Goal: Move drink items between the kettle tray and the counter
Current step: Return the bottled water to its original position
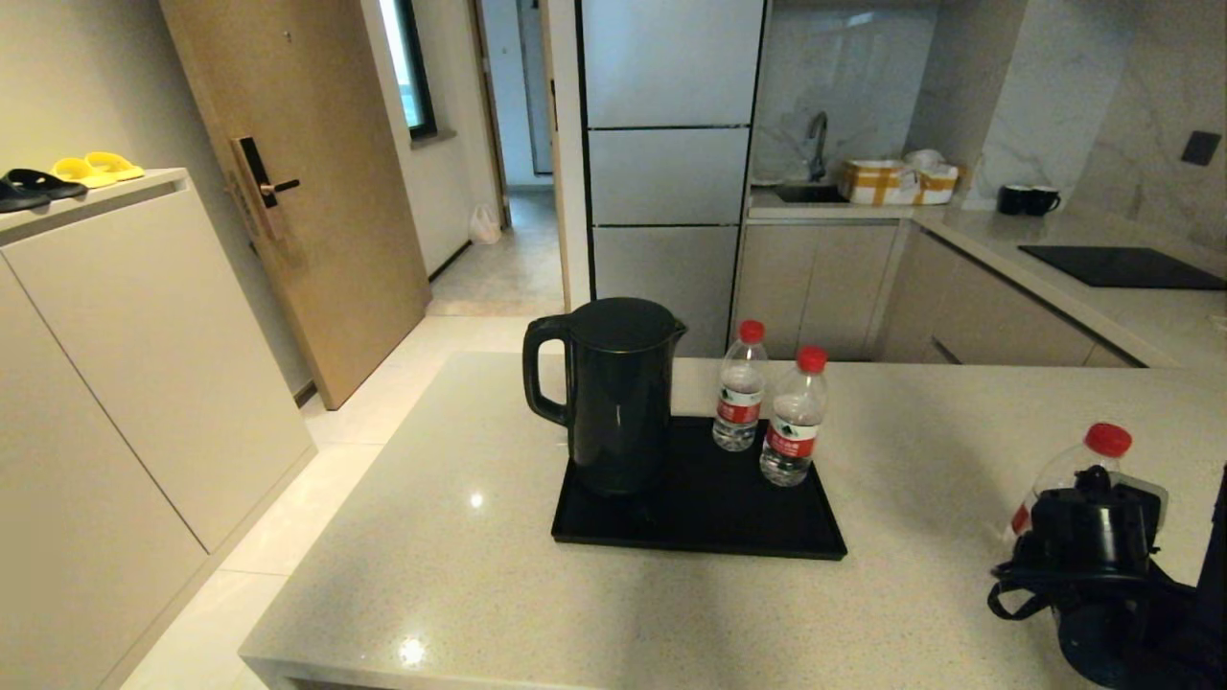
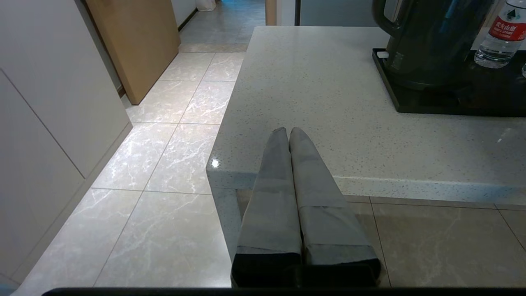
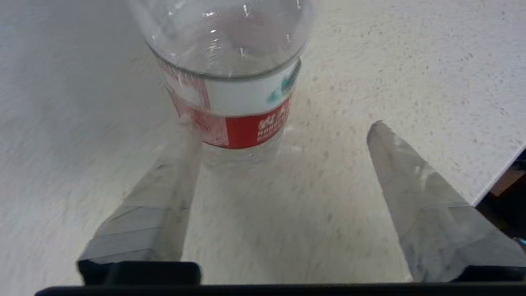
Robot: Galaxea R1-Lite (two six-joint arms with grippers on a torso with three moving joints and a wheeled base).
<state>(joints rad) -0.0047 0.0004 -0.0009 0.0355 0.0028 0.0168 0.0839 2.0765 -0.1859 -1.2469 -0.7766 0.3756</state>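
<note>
The right gripper [image 3: 283, 135], spread wide, has the bottle [image 3: 230, 74] just ahead; an off-centre finger could topple it.

I count three water bottles: two standing on the tray, the rear bottle [image 1: 741, 387] and the front bottle [image 1: 794, 417], and a third bottle [image 1: 1074, 467] on the bench [image 1: 460, 575] off the tray. I count one kettle [image 1: 613, 393] and one tray [image 1: 700, 532]. On the far worktop I count two mugs [image 1: 1026, 199], and on the cabinet at the left I count two pairs of slippers, one yellow pair [image 1: 96, 169] and one black pair [image 1: 34, 186].
</note>
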